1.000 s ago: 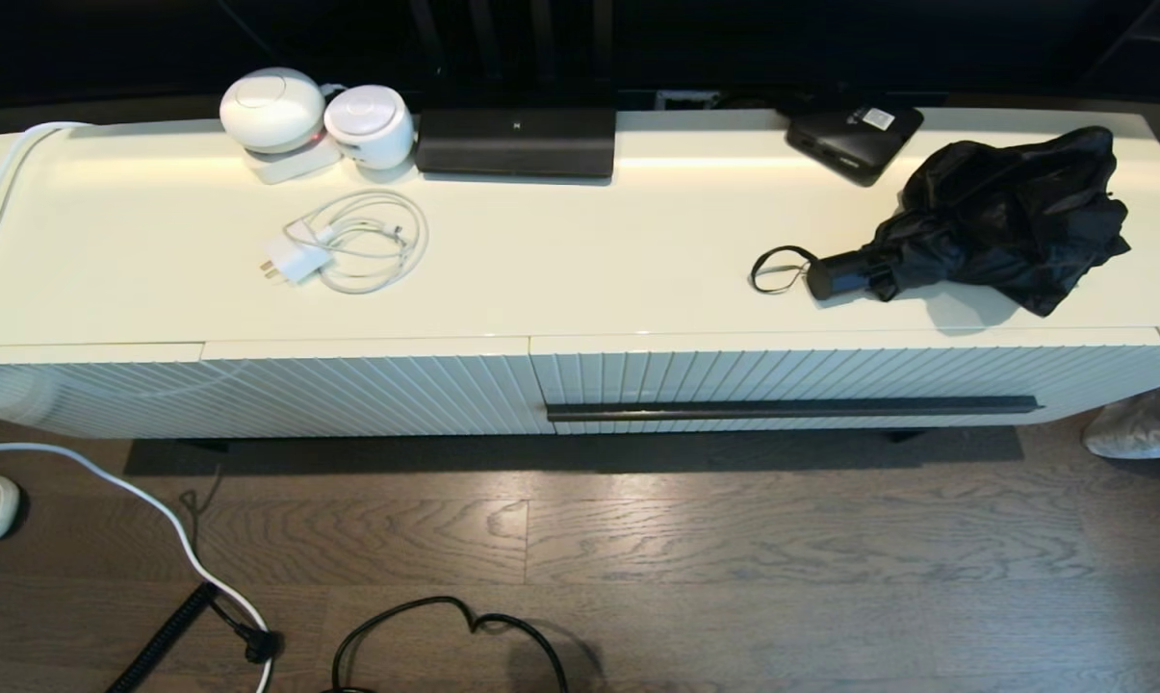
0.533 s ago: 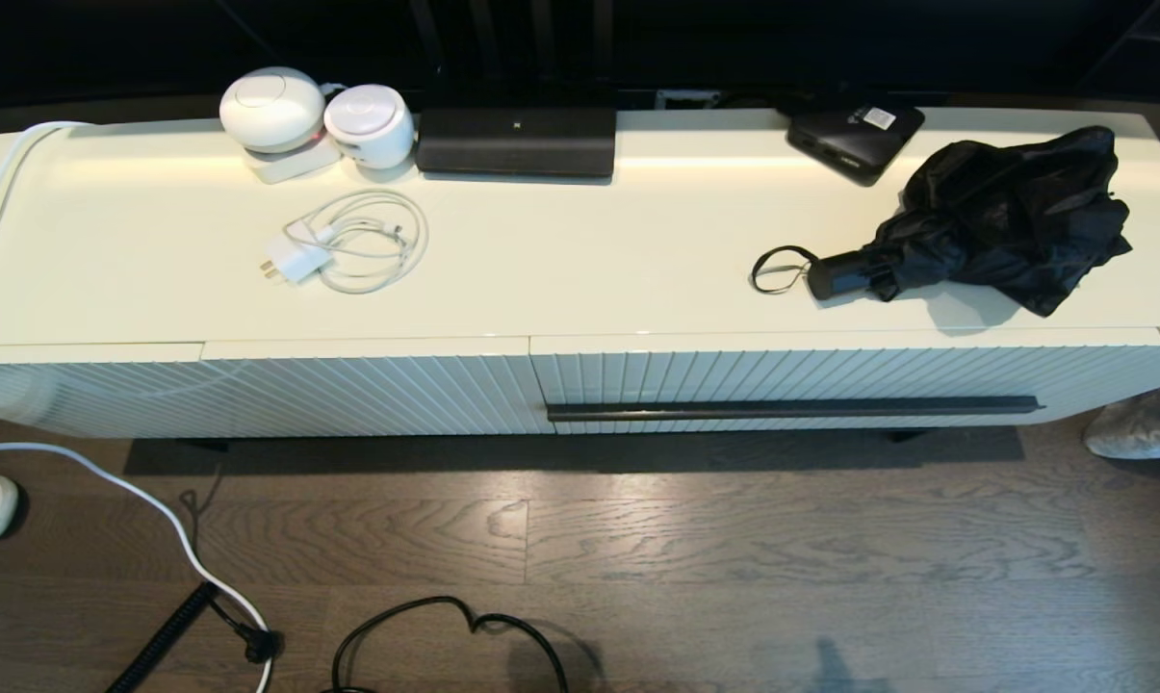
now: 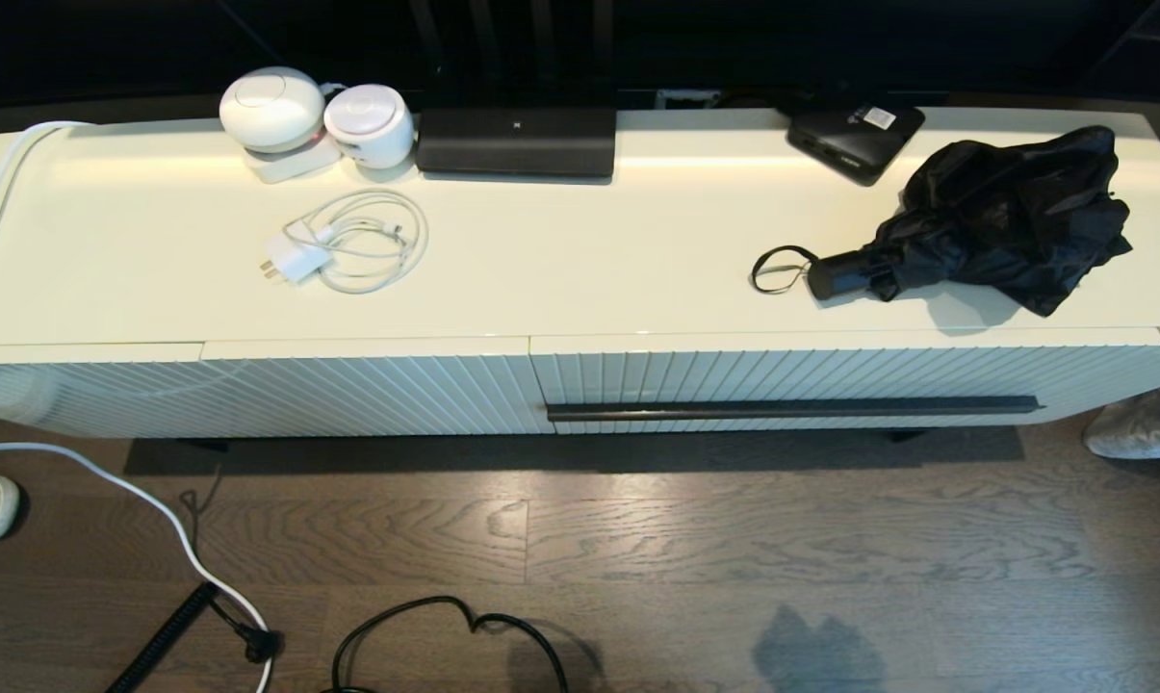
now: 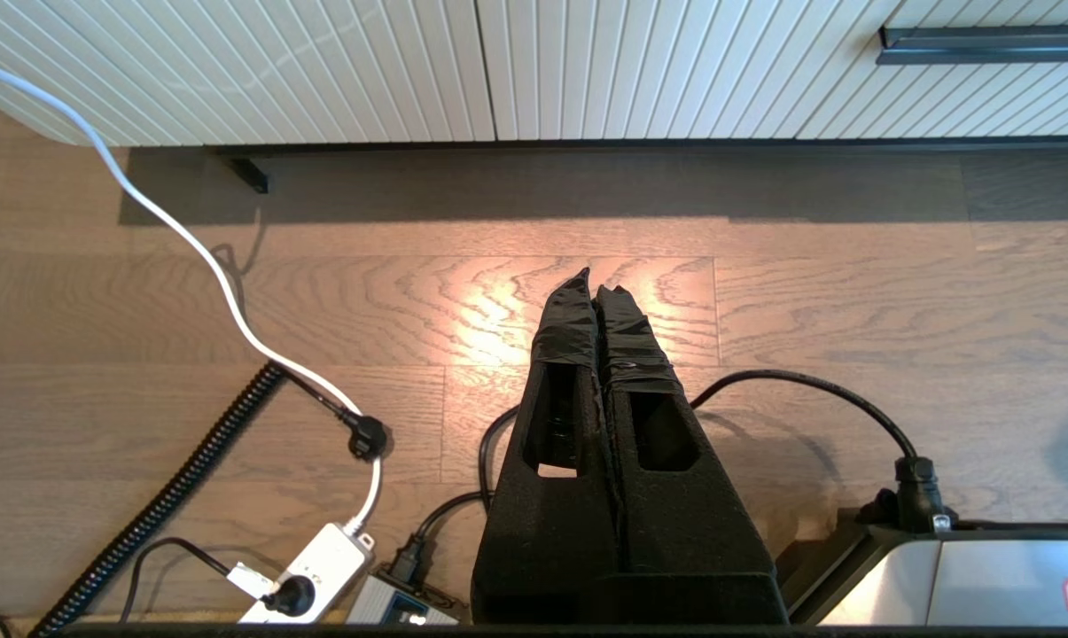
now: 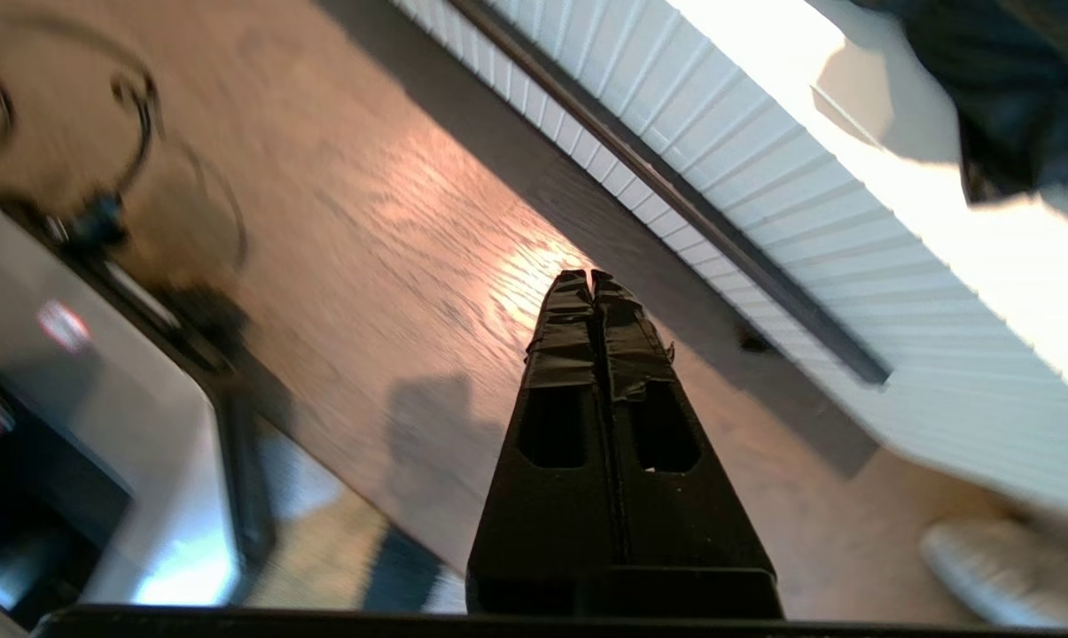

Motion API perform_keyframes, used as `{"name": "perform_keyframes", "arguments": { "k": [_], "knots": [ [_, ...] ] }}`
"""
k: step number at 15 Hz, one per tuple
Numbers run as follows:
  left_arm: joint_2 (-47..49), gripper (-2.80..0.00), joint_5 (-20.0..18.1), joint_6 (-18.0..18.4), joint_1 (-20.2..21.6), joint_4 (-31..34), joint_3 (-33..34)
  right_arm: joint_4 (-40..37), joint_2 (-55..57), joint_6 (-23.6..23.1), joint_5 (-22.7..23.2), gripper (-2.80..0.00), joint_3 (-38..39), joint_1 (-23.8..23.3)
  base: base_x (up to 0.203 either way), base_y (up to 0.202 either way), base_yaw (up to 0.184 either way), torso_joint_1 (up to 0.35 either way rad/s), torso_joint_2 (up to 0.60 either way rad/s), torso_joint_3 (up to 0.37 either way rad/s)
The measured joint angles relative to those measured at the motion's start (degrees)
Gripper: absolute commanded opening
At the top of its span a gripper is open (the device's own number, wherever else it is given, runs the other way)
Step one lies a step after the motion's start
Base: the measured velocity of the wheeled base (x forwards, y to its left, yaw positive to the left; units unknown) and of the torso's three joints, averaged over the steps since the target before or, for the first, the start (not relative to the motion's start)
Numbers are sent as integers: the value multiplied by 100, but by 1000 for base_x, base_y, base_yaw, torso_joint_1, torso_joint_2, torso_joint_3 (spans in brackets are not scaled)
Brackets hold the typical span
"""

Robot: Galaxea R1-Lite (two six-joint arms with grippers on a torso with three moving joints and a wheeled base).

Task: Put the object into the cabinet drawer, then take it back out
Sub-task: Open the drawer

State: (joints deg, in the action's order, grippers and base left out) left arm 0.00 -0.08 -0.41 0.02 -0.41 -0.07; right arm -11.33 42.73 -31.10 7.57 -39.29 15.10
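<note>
The umbrella (image 3: pixel 998 221) is lying on the right part of the cabinet top (image 3: pixel 580 260), its loose black fabric bunched toward the right end and its short handle (image 3: pixel 837 275) pointing left, with the wrist loop (image 3: pixel 778 269) lying flat beside it. A corner of the fabric is also showing in the right wrist view (image 5: pixel 1021 89). The drawer (image 3: pixel 811 380) is sitting fully closed below it, its ribbed front flush with the neighbouring ribbed panel (image 3: pixel 368 395) and its dark handle bar (image 3: pixel 791 408) running along the lower edge.

The left gripper (image 4: pixel 594 292) is hanging low over the wooden floor (image 3: pixel 734 539) in front of the cabinet, its two fingers clenched together with nothing between them. The right gripper (image 5: pixel 592 282) is also hovering above the floor, angled toward the drawer front (image 5: pixel 764 204) and handle bar (image 5: pixel 675 199), its fingers likewise pressed together and carrying nothing. Only the tip of the right gripper is appearing in the head view, at the right edge.

Further back on the cabinet top, a flat black box (image 3: pixel 855 135) with a white label is sitting just behind the umbrella. To the left are a long black speaker (image 3: pixel 516 141), two round white devices (image 3: pixel 315 117) and a coiled white charger cable (image 3: pixel 353 241). Cables (image 4: pixel 232 292) and a power strip (image 4: pixel 312 571) are lying on the floor near the left gripper.
</note>
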Motion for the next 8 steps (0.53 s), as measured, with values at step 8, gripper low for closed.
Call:
{"name": "perform_keyframes", "arguments": {
  "k": [8],
  "knots": [
    [0,-280,-2,0,2,0,2,-360,1050,-2243,-40,-280,-144,-42,0,0,0,0,0,0]
  ]
}}
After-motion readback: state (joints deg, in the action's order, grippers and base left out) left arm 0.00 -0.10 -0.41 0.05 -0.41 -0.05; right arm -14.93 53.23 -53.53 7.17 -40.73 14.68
